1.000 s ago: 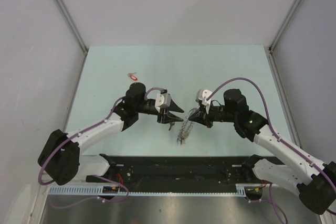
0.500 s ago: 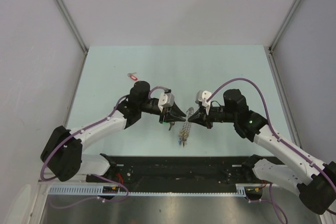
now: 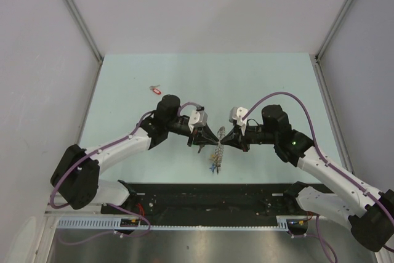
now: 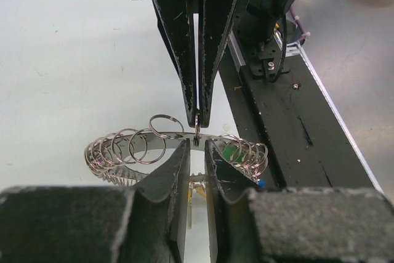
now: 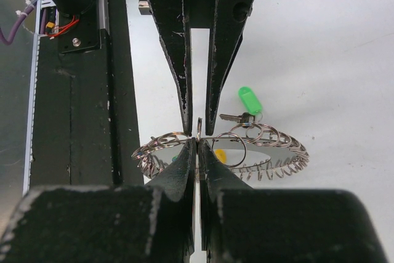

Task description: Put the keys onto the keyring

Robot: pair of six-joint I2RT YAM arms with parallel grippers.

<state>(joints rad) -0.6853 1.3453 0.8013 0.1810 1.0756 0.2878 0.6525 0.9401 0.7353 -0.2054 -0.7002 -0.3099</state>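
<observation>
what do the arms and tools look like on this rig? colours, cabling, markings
Matched pair: left arm and right arm have white links, black joint housings, a purple cable looped along each. The left tool and right tool have long black fingers tapering to points, scuffed, behind a light grey block. One green light on the right arm. No lettering legible.

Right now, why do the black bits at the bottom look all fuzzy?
Left wrist view: the camera's own fingers sit too near the lens, so they blur; the ring beyond is sharp. Right wrist view: same blur on its fingers, while the green key is crisp. Top view: soft even light, but the ring is tiny.
</observation>
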